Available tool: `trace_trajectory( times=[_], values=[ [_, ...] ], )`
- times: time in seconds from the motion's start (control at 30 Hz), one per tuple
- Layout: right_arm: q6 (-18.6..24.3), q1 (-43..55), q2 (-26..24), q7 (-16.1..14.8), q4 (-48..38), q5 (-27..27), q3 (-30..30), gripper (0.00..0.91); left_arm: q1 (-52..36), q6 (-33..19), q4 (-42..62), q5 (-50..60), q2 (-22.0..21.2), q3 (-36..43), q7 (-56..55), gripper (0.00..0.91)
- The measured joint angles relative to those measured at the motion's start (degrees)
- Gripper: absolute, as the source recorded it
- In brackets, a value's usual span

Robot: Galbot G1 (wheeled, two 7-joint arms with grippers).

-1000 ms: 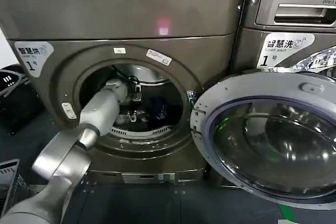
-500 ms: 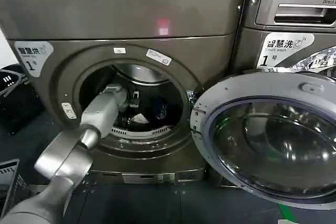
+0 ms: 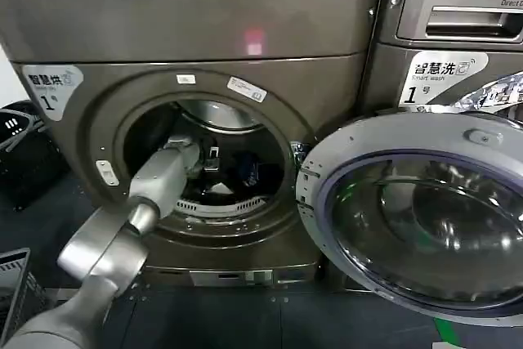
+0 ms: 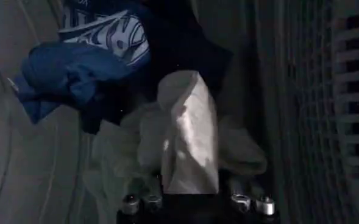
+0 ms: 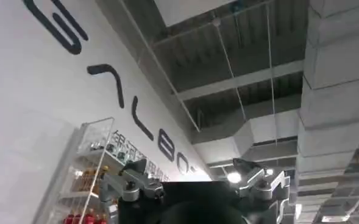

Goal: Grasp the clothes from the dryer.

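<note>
Inside the dryer (image 3: 245,22), the left claw (image 3: 209,158) is clenched on the white garment (image 4: 188,137), blue garment (image 4: 75,67) just beyond.

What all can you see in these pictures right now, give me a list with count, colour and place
Dryer: one, bronze-grey, centre, porthole open.
Dryer door: one, grey rim with glass, swung open to the right.
White garment: one, white, on the drum floor, right before the left gripper.
Blue garment: one, dark blue with a white print, deeper in the drum beside the white one.
LG machine: one, silver, to the right.
Baskets: two, black, on the floor at far left.
Left gripper: one, inside the drum, above the clothes.
Right gripper: one, black, pointed at the ceiling.
</note>
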Motion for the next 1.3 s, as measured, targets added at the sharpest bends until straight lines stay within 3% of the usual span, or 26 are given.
trace_trajectory(
  times=[0.43, 0.7, 1.07, 1.3],
  values=[
    [0.05, -0.01, 0.20, -0.08, 0.18, -0.04, -0.25, 0.907, 0.03, -0.47, -0.45, -0.77, 0.48, -0.42, -0.50, 0.000],
    [0.00, 0.21, 0.41, 0.30, 0.36, -0.64, -0.86, 0.907, 1.75, 0.13, -5.22, -3.11, 1.46, -6.12, -5.12, 0.000],
    [-1.23, 0.48, 0.44, 0.34, 0.89, -0.91, -1.34, 0.907, 12.16, 4.36, -24.47, -21.64, 5.48, -17.06, -16.68, 0.000],
    [-0.86, 0.76, 0.63, 1.04, 1.12, -0.94, -1.47, 0.907, 20.04, 6.03, -37.31, -34.08, 5.45, -22.54, -26.70, 0.000]
  ],
)
